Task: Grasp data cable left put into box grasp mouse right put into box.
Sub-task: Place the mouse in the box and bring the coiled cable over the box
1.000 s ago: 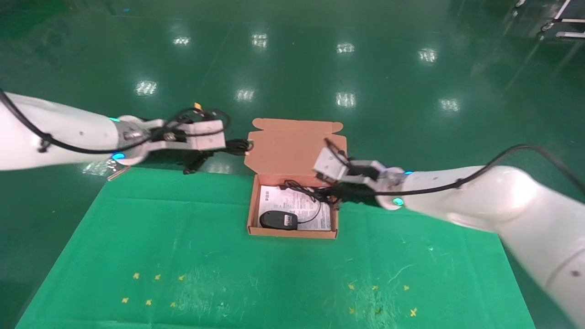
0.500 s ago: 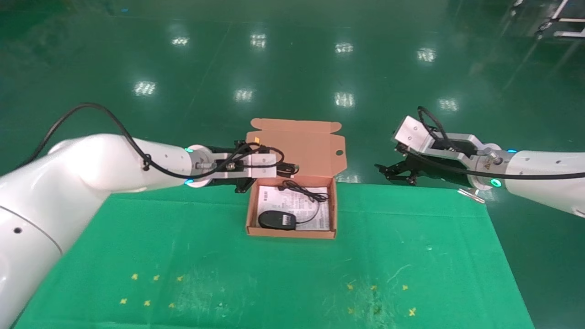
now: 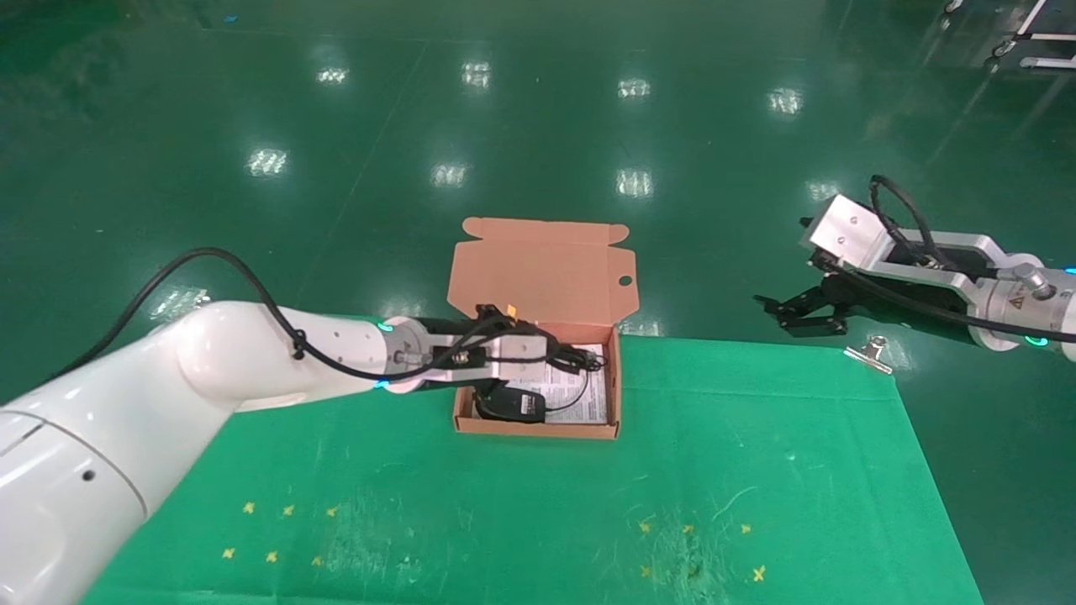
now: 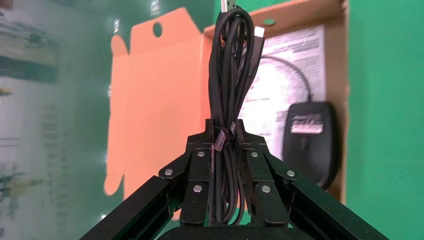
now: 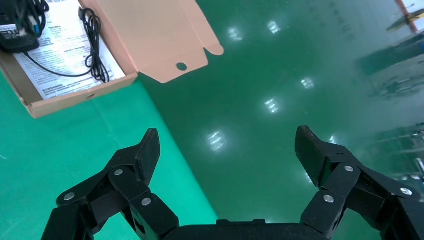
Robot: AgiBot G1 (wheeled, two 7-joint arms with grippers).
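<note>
The salmon-orange box (image 3: 538,430) lies open on the green cloth, its flap lid (image 3: 538,269) standing up at the back. The black mouse (image 3: 511,403) lies inside at the front left, and its thin cord (image 5: 95,50) is coiled on the printed sheet. My left gripper (image 3: 556,361) reaches over the box from the left and is shut on the data cable (image 4: 231,75), a narrow black bundle tied with a small strap, held above the box floor. In the left wrist view the left gripper (image 4: 223,131) has the mouse (image 4: 310,140) beyond it. My right gripper (image 3: 794,313) is open and empty, past the table's far right edge; it also shows in the right wrist view (image 5: 227,145).
A printed paper sheet (image 3: 576,393) lines the box floor. A metal clip (image 3: 870,353) lies at the cloth's far right corner. Yellow cross marks (image 3: 277,529) sit near the front of the green cloth (image 3: 756,470). Shiny green floor surrounds the table.
My left arm has carried the data cable rightward from beside the lid to over the box interior. My right arm has left the box and swung out to the right, empty.
</note>
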